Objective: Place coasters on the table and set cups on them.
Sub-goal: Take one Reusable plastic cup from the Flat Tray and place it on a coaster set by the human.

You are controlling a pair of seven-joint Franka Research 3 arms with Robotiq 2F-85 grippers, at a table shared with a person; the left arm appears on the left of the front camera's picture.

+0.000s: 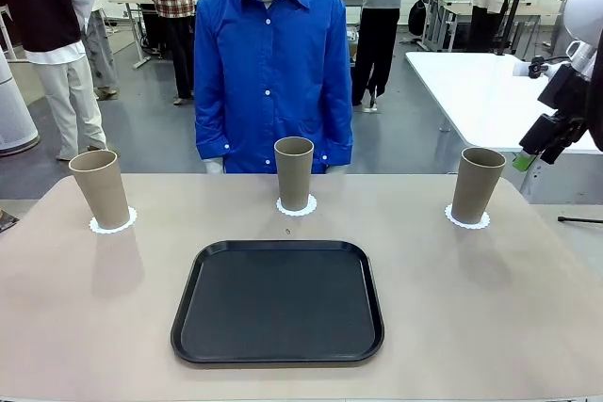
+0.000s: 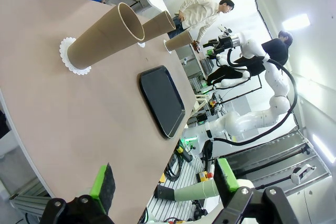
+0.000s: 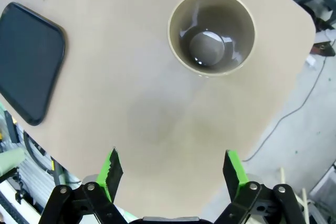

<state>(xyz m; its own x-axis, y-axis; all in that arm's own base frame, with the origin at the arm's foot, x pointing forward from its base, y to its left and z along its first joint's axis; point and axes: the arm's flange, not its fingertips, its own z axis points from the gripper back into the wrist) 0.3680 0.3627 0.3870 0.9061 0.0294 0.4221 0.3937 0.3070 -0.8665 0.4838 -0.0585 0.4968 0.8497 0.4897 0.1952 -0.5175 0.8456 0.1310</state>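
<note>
Both hands hang released with nothing between their green pads: my left hand [image 2: 165, 184] hovers beyond the tabletop's edge, fingers spread wide, and my right hand [image 3: 171, 169] hovers above the tabletop's right end, jaws just as wide apart, looking almost straight down into a cup. From the front camera I see the right hand [image 1: 551, 138] raised off the far right corner, clear of everything.

Largest thing before me is the beige tabletop [image 1: 490, 308], with a person in a blue shirt [image 1: 273, 63] standing at its far side. On the tabletop's near middle lies a black tray [image 1: 278, 300], bare.

Beyond the tray stand three tan cups in a row across the tabletop, all upright, each on its own white doily coaster. I see the left cup [image 1: 100, 188] on the left coaster [image 1: 113, 224], near the left corner. I see the middle cup [image 1: 294, 172] on the middle coaster [image 1: 297, 206], just past the tray's far edge, in front of the person. I see the right cup [image 1: 477, 184] on the right coaster [image 1: 467, 220], near the right corner; from my right wrist camera its inside [image 3: 211, 32] looks empty. The cups stand well apart from one another.
</note>
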